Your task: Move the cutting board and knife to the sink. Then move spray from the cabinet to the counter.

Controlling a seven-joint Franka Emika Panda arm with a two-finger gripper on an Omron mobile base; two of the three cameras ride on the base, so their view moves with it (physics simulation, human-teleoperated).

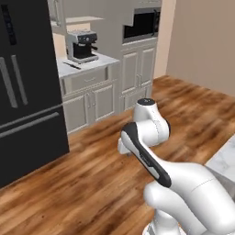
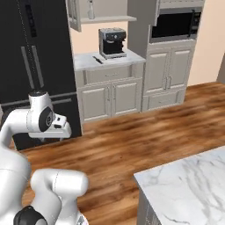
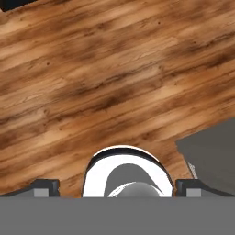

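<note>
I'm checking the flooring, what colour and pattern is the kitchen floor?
Reddish-brown wood planks with dark grain streaks; the floor shows best in the hand view.

Knife [image 2: 97, 59]: dark, slim, lying flat on far white counter [image 2: 88, 61], just left of the coffee machine. Spray [image 2: 91, 9]: pale bottle, upright on open shelf of upper cabinet [image 2: 105, 13], door ajar. Near marble counter at my right. Board: can't make it out.

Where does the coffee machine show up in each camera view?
Left base view: coffee machine upper left, on the counter.
Right base view: upper middle, on the same counter.
Hand view: wood floor beneath the hand.
Shared landmark: black fridge, left of the counter.
</note>
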